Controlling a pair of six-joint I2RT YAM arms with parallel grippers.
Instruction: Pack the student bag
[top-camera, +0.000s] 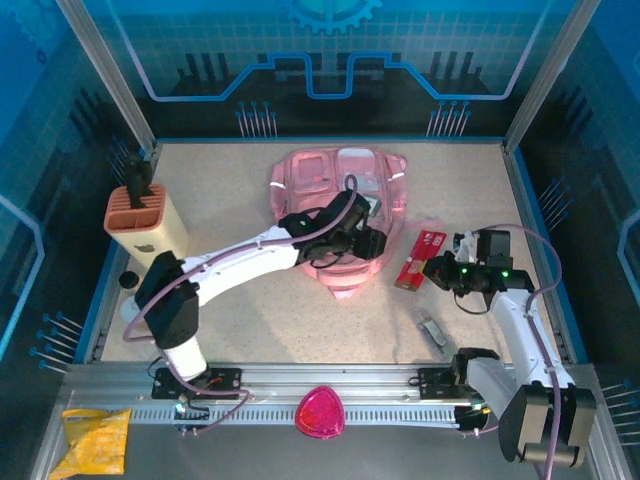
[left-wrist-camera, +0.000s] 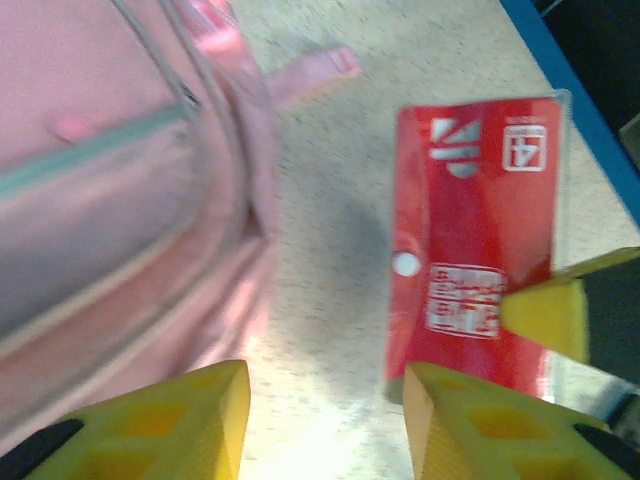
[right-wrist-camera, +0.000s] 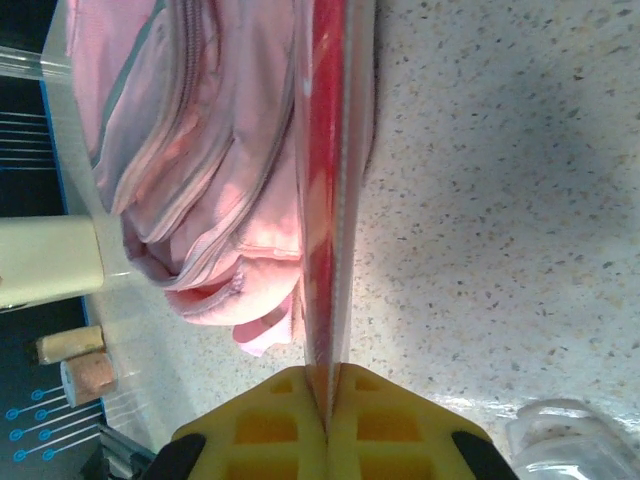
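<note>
The student bag (top-camera: 335, 195) is a large pink backpack lying at the middle back of the table. My left gripper (top-camera: 372, 243) hovers at the bag's right front edge. In the left wrist view it (left-wrist-camera: 325, 400) stands open over bare tabletop, with the bag (left-wrist-camera: 110, 200) to its left and a flat red packet (left-wrist-camera: 480, 240) to its right. My right gripper (top-camera: 442, 268) is shut on the right edge of that red packet (top-camera: 420, 258). The right wrist view shows the packet (right-wrist-camera: 328, 200) edge-on between the closed fingers (right-wrist-camera: 328, 385), beside the bag (right-wrist-camera: 200, 150).
A beige pen holder (top-camera: 145, 220) stands at the left. A small grey item (top-camera: 432, 328) lies near the right arm's base, and a clear plastic piece (right-wrist-camera: 560, 440) is beside the right gripper. A magenta rounded triangle (top-camera: 320, 412) and a yellow packet (top-camera: 95, 440) sit on the front rail.
</note>
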